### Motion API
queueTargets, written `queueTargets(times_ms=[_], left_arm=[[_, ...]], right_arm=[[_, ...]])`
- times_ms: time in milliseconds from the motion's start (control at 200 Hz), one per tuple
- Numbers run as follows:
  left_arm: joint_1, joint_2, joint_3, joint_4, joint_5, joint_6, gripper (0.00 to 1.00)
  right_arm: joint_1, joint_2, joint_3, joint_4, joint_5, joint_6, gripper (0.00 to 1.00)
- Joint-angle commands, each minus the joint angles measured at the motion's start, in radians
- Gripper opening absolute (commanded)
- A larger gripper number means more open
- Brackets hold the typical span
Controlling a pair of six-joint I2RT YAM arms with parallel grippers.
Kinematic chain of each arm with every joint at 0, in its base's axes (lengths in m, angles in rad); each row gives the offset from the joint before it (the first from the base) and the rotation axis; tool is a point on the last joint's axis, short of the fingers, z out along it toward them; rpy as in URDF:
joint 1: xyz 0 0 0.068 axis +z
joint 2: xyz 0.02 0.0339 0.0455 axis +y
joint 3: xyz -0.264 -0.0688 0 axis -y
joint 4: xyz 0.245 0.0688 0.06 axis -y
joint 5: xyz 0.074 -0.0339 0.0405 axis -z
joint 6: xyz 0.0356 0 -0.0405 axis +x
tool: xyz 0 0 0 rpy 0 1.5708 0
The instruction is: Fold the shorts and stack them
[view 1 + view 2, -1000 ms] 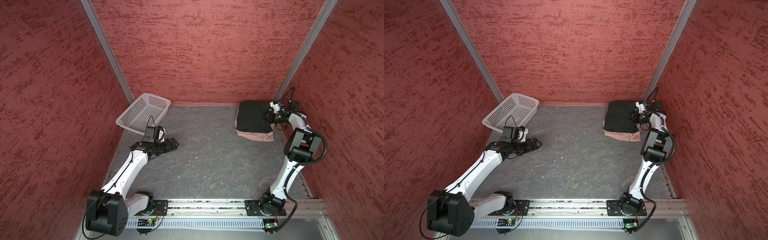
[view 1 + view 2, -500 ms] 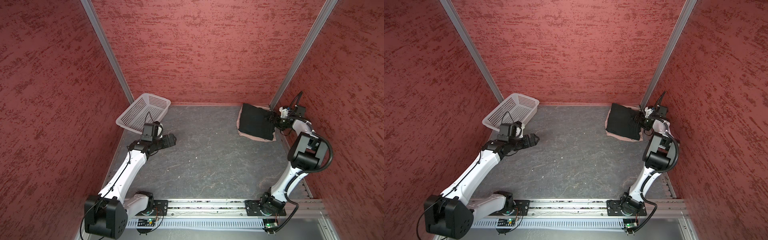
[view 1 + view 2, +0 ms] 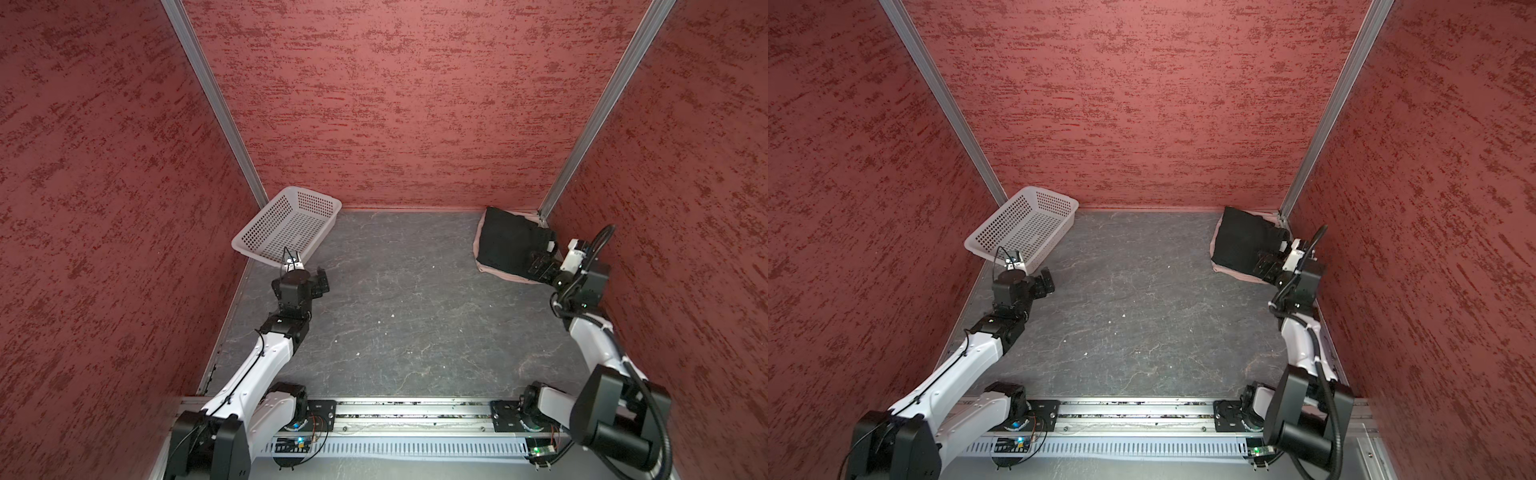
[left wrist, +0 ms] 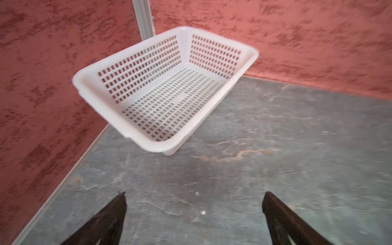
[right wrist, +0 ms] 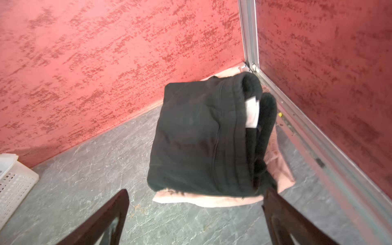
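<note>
Right gripper (image 5: pixel 196 192): jaws spread wide, nothing between them. It hangs just beside the near edge of the stack, and whether a fingertip touches cloth cannot be told. In both top views it sits at the near right side of the pile (image 3: pixel 540 266) (image 3: pixel 1266 266).

Left gripper (image 4: pixel 194 194): jaws spread wide and holding nothing. It is positioned above bare table, near the white perforated basket (image 4: pixel 154 148) and well apart from the shorts.

Location of task items:
- Black shorts (image 5: pixel 197 137): folded into a compact block, lying on top of the pink pair in the far right corner of the grey table (image 3: pixel 395 311), close to both walls. A white label (image 5: pixel 252 114) shows at the waistband fold.
- Dusty-pink shorts (image 5: pixel 280 169): underneath, visible only as a margin along the edges of the black pair. Both top views show it along the near and left edges.

Progress assessment: both pairs appear folded and stacked, so the task looks essentially complete. The black waistband end bulges slightly, and the pink layer projects unevenly. Apparent remainder: clear both arms from the work area, with optional squaring of the stack.

Inventory:
- Shorts: two pairs (one black, one pink).
- Basket: one, with nothing inside, in the far left corner (image 3: pixel 270 220).
- Grippers: two.
</note>
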State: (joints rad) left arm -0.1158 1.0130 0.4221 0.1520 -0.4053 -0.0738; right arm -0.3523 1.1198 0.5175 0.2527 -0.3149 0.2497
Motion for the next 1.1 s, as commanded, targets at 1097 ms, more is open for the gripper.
queueTargets(times_ms=[1097], left_arm=[[0.150,0.521,-0.041,0.739,0.467,0.088,0.99]], right_arm=[[0.277,0.157,-0.318,0.776,0.260,-0.181,0.99]])
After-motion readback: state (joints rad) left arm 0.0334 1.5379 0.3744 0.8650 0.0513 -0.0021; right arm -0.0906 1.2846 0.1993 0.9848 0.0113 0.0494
